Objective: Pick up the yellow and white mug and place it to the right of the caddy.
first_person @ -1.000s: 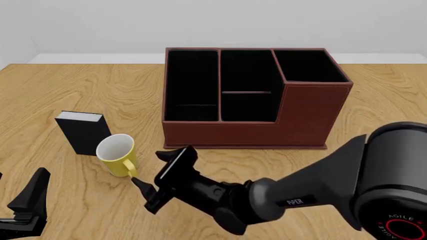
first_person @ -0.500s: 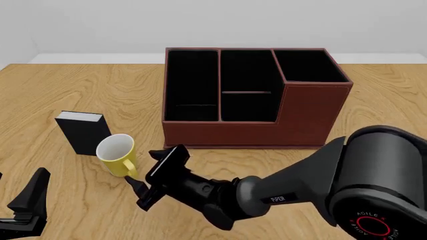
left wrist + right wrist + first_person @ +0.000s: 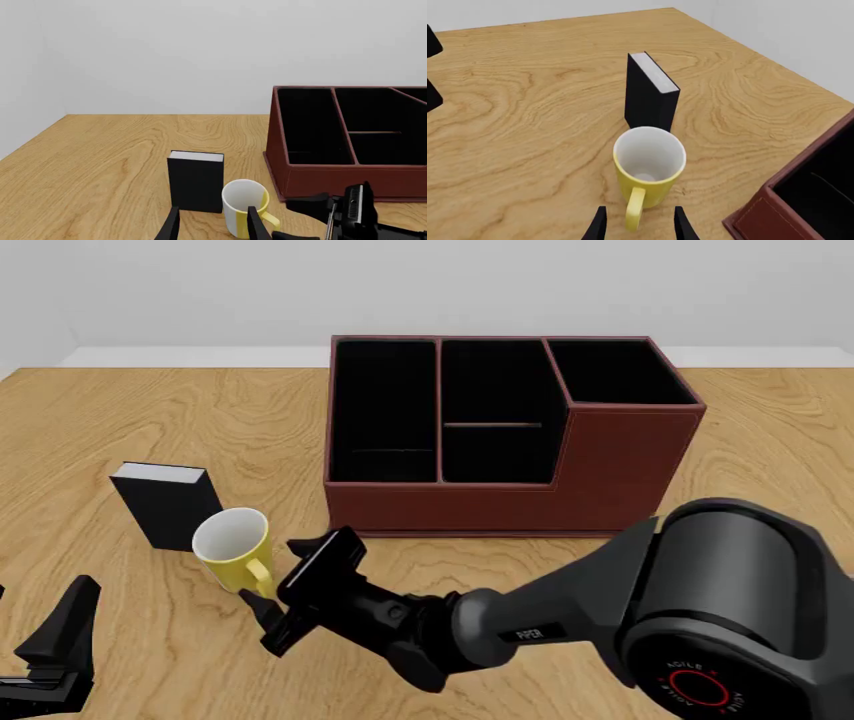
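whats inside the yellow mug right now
Nothing: the yellow and white mug shows a bare white interior down to its bottom in the right wrist view. The right gripper straddles its handle, covering none of the inside.

You're working in bright, even, diffuse light with no clear source. The table [image 3: 134, 420] shows crisp wood grain with no glare. Shadows are barely there: just a faint soft smudge beside the caddy [image 3: 507, 495]. Its black-lined compartments read as flat dark. Everything is sharp edge to edge, with no blur or edge distortion.
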`<act>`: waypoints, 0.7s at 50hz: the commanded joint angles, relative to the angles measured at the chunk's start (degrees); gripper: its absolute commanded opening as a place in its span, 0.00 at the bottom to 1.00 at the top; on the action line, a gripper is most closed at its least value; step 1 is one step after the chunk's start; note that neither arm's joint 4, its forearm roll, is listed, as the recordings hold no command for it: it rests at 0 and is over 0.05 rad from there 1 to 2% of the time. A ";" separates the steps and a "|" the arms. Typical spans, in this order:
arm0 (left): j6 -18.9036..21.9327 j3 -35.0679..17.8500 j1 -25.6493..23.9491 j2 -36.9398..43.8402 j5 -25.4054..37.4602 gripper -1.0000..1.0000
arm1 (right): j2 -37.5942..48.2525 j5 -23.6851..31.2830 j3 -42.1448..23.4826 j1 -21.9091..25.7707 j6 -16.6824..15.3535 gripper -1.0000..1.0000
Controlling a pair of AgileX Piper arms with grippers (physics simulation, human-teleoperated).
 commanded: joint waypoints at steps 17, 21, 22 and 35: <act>0.00 0.00 0.00 0.00 0.00 1.00 | 2.15 1.90 -3.85 0.52 0.19 1.00; 0.00 0.00 0.00 0.00 0.00 1.00 | 2.89 1.76 -4.30 0.56 0.29 1.00; 0.00 0.00 0.00 0.00 0.00 1.00 | 2.97 1.81 -4.40 0.57 0.27 1.00; 0.00 0.00 0.00 0.00 0.00 1.00 | 3.92 1.95 -5.14 0.46 0.44 1.00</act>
